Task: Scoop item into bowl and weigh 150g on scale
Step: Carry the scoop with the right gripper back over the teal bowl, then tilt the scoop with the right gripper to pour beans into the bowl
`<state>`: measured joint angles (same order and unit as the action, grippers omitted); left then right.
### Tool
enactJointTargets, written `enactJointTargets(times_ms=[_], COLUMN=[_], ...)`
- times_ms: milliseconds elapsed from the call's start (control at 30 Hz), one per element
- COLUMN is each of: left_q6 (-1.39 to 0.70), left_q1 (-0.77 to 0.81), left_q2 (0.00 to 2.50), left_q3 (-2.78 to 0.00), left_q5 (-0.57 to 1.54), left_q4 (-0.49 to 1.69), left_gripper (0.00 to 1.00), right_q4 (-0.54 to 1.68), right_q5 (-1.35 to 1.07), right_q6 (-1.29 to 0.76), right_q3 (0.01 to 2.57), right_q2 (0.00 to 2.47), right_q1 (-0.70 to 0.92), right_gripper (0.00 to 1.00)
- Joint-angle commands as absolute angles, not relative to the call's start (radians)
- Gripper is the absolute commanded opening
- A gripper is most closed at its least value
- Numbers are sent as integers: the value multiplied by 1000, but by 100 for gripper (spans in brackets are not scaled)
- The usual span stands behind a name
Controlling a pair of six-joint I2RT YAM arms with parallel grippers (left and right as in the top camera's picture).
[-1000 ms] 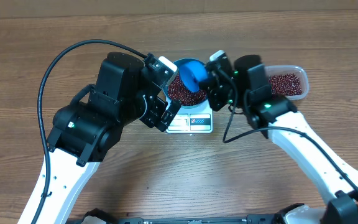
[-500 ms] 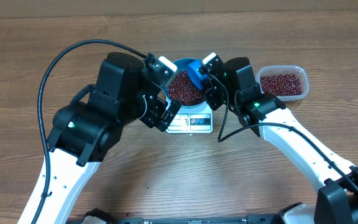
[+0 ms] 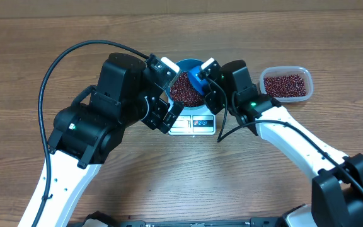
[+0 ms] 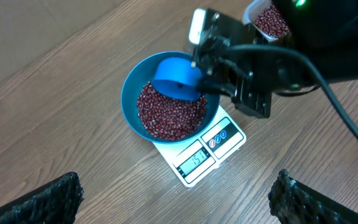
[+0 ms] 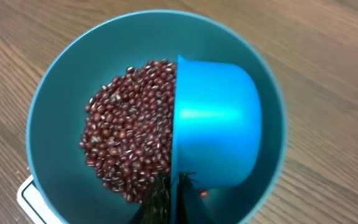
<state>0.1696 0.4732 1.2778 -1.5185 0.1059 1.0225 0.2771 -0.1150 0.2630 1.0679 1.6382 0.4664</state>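
The beans [image 5: 126, 134] lie heaped in the bowl [image 5: 61, 87], which sits on the scale [image 4: 201, 163]. My right gripper [image 5: 173, 193] pinches the blue scoop [image 5: 216, 124], tipped on its side over them. My left gripper [image 4: 176, 198] hangs spread wide above the table [image 3: 43, 38]; the tub [image 3: 285, 69] stands apart at right

bowl [image 4: 129, 99]: seated on the scale [image 4: 229, 140], partly filled with beans [image 4: 166, 118]
scoop [image 4: 174, 78]: gripped by the right tool [image 4: 201, 68], inside the bowl, over the beans
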Motion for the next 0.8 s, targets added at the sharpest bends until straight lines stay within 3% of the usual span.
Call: enactJointTargets(times_ms=[0,233,767], left_q6=[159,159,160], left_q1=[472,471,472], left_q2=[1283,1283,1283], left_q3=[-1540,-1540,-1540], left_q5=[124,123,123], left_q4=[1021,1021,1021], left_gripper=[99,99,100], right_q4=[271,242,212], right_q5=[-113,-113,-135], right_q6=[266,253,107], right_q3=[1092,1096,1096], right_q2=[1650,1648,1546], right_q1=[498,562,529], right_gripper=[4,4,4])
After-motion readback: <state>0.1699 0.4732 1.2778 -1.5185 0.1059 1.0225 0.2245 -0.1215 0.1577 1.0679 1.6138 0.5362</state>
